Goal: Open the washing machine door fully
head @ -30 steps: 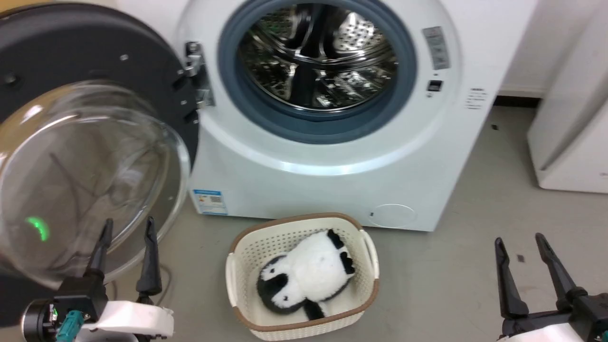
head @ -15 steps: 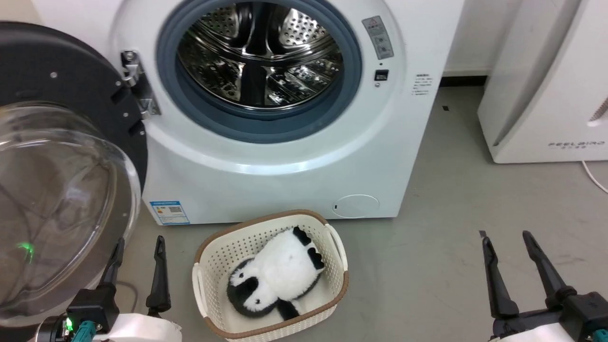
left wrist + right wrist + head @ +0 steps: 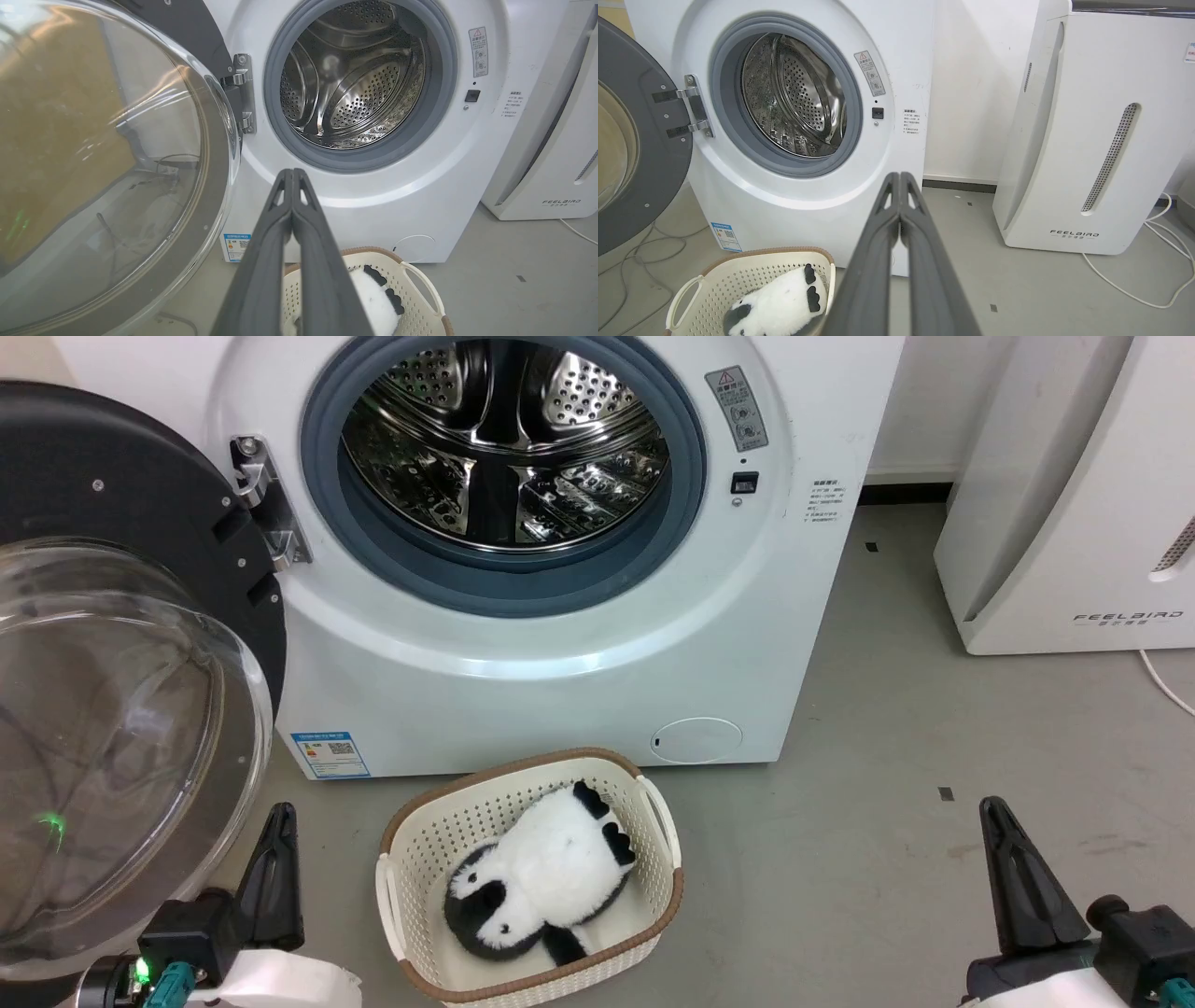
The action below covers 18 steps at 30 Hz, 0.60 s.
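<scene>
The washing machine (image 3: 560,681) stands ahead with its steel drum (image 3: 504,439) exposed. Its door (image 3: 121,485), a black disc with a clear glass bowl (image 3: 112,737), is swung wide to the left on its hinge (image 3: 266,513). My left gripper (image 3: 281,814) is shut on nothing, low on the floor side just right of the glass bowl and apart from it. My right gripper (image 3: 992,805) is shut and empty at the lower right over bare floor. In the left wrist view the door (image 3: 103,154) is to the left of my shut left gripper (image 3: 292,171). The right wrist view has my shut right gripper (image 3: 899,175) pointing at the machine (image 3: 784,210).
A cream basket (image 3: 485,784) holding a black-and-white plush penguin (image 3: 541,887) sits on the floor before the machine. A white FEELBIRD appliance (image 3: 1074,523) stands at the right, with a white cable (image 3: 1125,280) trailing on the floor. Dark cables (image 3: 635,242) lie under the door.
Both grippers have gone from open to shut and the left one sits slightly lower. The camera shifted about a second ago; the door stays wide open.
</scene>
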### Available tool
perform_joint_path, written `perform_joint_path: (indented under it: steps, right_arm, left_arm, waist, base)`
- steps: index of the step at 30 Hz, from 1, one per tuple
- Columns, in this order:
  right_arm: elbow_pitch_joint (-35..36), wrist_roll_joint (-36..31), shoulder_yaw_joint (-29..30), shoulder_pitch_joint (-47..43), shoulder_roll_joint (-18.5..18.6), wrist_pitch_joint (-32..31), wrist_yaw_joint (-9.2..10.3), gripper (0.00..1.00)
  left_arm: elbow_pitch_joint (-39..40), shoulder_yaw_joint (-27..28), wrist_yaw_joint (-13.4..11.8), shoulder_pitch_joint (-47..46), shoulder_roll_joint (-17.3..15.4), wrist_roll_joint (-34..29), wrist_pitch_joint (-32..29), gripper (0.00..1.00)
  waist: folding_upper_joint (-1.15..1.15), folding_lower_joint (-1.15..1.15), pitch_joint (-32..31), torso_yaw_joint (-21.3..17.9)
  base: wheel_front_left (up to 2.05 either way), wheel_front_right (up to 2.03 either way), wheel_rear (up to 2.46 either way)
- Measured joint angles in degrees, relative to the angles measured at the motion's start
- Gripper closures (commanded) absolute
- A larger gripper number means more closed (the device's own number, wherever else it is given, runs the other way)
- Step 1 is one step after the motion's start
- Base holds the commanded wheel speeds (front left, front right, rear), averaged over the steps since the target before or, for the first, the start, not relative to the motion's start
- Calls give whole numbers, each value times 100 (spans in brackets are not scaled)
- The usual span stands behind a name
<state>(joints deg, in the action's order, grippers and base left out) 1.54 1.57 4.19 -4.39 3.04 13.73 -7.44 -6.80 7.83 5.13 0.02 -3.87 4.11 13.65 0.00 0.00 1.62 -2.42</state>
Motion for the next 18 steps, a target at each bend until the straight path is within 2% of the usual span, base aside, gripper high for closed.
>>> perform_joint_path:
  steps: [18]
  right_arm:
    - [-18, -7, -66, 17, 0, -204, 0, 100]
  left_arm:
    - [102, -137, -89, 0, 2, -51, -204, 100]
  waist:
    - [0, 0, -25, 38]
  base:
    - [0, 0, 0]
